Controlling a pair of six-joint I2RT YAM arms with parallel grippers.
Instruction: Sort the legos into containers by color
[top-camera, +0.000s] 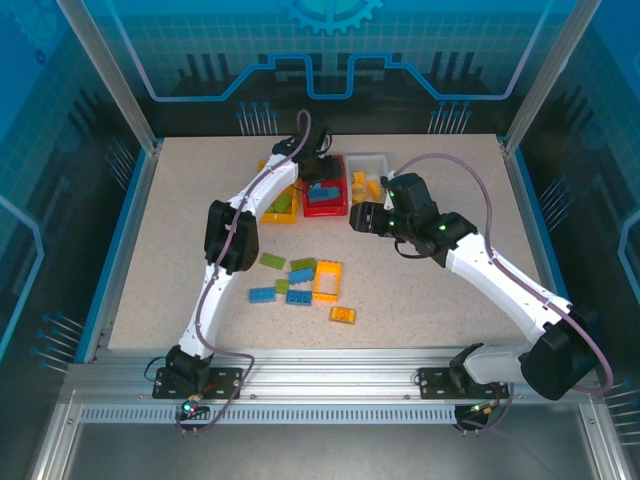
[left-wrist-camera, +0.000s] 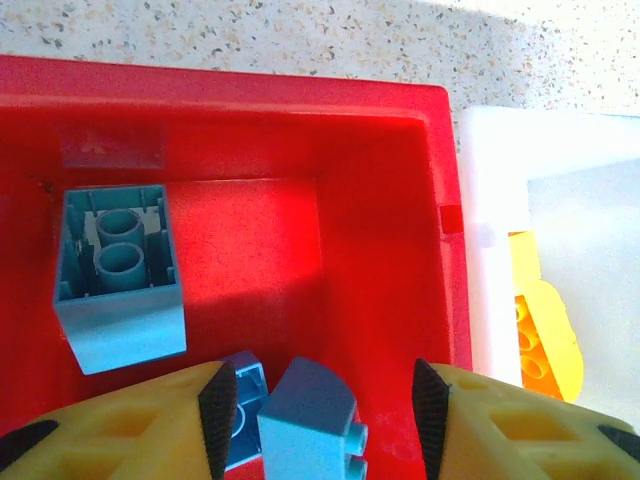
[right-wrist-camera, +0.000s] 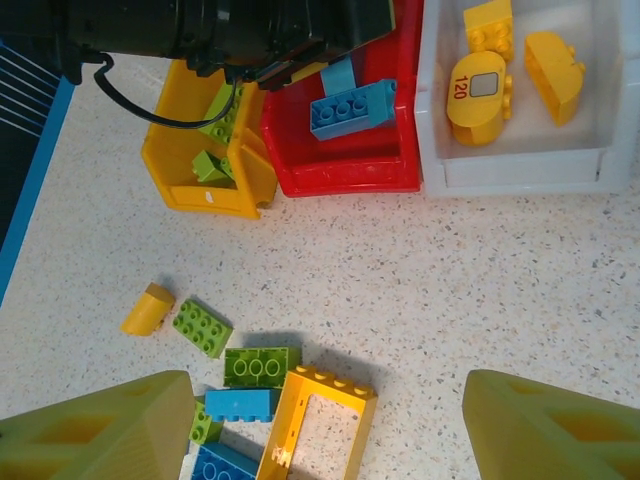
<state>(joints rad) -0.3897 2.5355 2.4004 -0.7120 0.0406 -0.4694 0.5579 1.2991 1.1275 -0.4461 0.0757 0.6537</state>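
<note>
Blue-lego deposit: left gripper (left-wrist-camera: 324, 402) parted over red bin (left-wrist-camera: 250, 90), curved blue brick (left-wrist-camera: 305, 415) seemingly loose between fingers (left-wrist-camera: 215, 405); right gripper (right-wrist-camera: 330, 430) wide, empty; next: lift clear, fetch table legos (top-camera: 300, 276).

- The right gripper (right-wrist-camera: 328, 392) hangs above the table (right-wrist-camera: 480, 290), its yellow fingers (right-wrist-camera: 100, 430) spread wide at the lower corners.
- Three bins stand in a row at the top: the yellow bin (right-wrist-camera: 180, 190) holding green bricks (right-wrist-camera: 218, 115), the red bin (right-wrist-camera: 340, 170) just beside it, then the white bin (right-wrist-camera: 520, 168).
- A blue brick (right-wrist-camera: 352, 108) lies in the red bin. The paler blue piece (right-wrist-camera: 335, 72) behind it is perhaps a second brick, half hidden by a dark arm (right-wrist-camera: 220, 30).
- Three orange-yellow pieces (right-wrist-camera: 478, 95) lie in the white bin, one marked 120.
- Loose on the table, close together: a small orange-yellow piece (right-wrist-camera: 148, 308), three loose green bricks (right-wrist-camera: 203, 327), two loose blue bricks (right-wrist-camera: 238, 404) and a yellow frame (right-wrist-camera: 318, 420).
</note>
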